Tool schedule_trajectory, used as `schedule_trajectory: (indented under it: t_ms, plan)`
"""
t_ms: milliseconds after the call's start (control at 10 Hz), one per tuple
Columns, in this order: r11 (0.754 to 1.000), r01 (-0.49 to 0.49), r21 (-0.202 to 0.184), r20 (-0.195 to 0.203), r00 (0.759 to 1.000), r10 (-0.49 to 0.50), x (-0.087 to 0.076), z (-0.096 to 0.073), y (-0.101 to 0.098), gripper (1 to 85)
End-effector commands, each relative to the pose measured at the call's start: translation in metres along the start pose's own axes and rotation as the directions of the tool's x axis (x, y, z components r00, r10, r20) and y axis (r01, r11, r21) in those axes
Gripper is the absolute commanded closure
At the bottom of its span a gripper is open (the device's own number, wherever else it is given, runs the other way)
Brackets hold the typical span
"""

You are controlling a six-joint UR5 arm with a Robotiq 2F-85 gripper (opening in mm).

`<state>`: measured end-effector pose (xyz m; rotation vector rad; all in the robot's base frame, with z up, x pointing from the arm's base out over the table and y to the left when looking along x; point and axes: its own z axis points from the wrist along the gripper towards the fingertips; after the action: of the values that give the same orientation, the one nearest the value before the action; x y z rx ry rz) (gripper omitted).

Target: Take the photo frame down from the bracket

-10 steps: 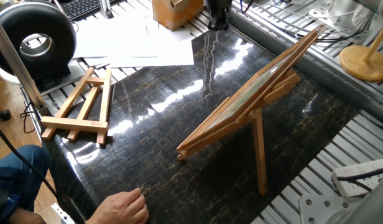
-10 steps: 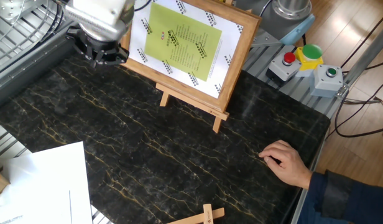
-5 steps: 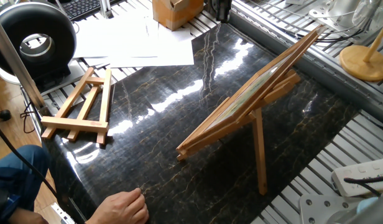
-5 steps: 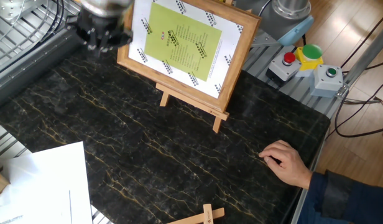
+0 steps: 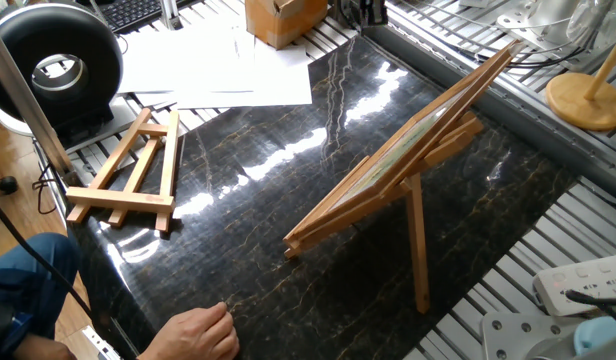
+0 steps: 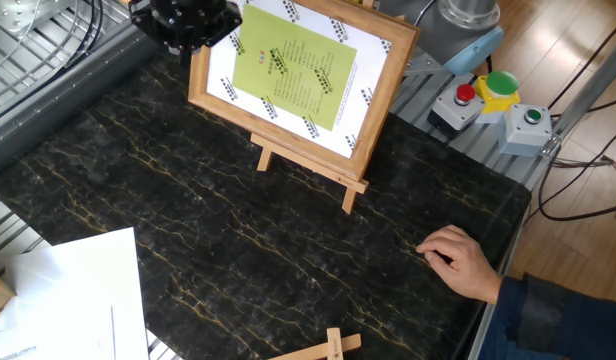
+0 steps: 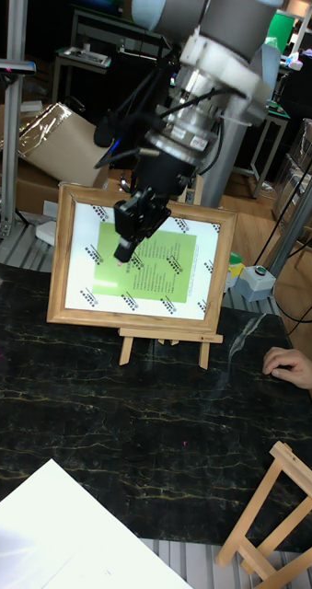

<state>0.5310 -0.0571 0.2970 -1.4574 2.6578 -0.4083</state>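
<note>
The photo frame (image 6: 298,70) has a light-wood border around a white and green printed sheet. It leans upright on the bracket (image 6: 350,195), a slatted wooden easel whose feet show under its lower edge. Side on, the photo frame (image 5: 398,150) tilts back against the bracket's long rear leg (image 5: 418,240). My black gripper (image 6: 188,20) hovers over the frame's top left corner and is barely visible at the top edge (image 5: 373,10). In the tall view the gripper (image 7: 127,250) points down in front of the photo frame (image 7: 188,276), above the bracket (image 7: 165,336). Its finger gap is not visible.
A smaller folded easel (image 5: 128,170) lies flat at the table's left end. A person's hand (image 6: 458,260) rests on the dark marble top (image 6: 238,260) near the front edge. White papers (image 5: 218,65), a cardboard box (image 5: 283,18) and a button box (image 6: 498,95) surround the tabletop.
The gripper has moved from beside the frame's left edge up and across to its top left corner. The frame, the bracket and the hand have not moved.
</note>
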Motion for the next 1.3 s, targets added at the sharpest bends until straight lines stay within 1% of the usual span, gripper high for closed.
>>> schedule_trajectory:
  t_ms: [0, 100, 200, 300, 400, 500, 600, 700, 800, 900, 1000, 1100, 1200]
  plan:
    - [0.999, 0.015, 0.044, 0.041, 0.999, -0.017, -0.007, -0.009, -0.007, 84.7]
    - [0.997, 0.037, 0.061, 0.028, 0.999, -0.039, -0.004, -0.010, -0.011, 84.7]
    - [0.990, 0.125, 0.066, 0.029, 0.991, -0.127, -0.006, -0.010, -0.012, 84.7]
    - [0.977, 0.207, 0.044, 0.064, 0.976, -0.210, -0.015, -0.010, -0.003, 84.7]
    - [0.973, 0.229, -0.008, 0.177, 0.958, -0.224, -0.041, -0.013, 0.017, 84.7]
    - [0.964, 0.264, -0.030, 0.236, 0.939, -0.250, -0.053, -0.016, 0.028, 84.7]
    - [0.926, 0.375, -0.030, 0.194, 0.911, -0.363, -0.040, -0.014, 0.030, 84.7]
    - [0.887, 0.444, -0.125, 0.188, 0.889, -0.418, -0.026, -0.016, 0.055, 84.7]
    - [0.855, 0.493, -0.158, 0.181, 0.866, -0.466, -0.017, -0.017, 0.063, 84.7]
    - [0.832, 0.527, -0.175, 0.173, 0.848, -0.501, -0.008, -0.020, 0.068, 84.7]
    - [0.825, 0.521, -0.221, 0.156, 0.853, -0.497, 0.016, -0.045, 0.086, 84.7]
    - [0.822, 0.518, -0.235, 0.135, 0.855, -0.500, 0.027, -0.066, 0.094, 69.7]
    - [0.820, 0.525, -0.230, 0.139, 0.851, -0.506, 0.028, -0.078, 0.101, 47.7]
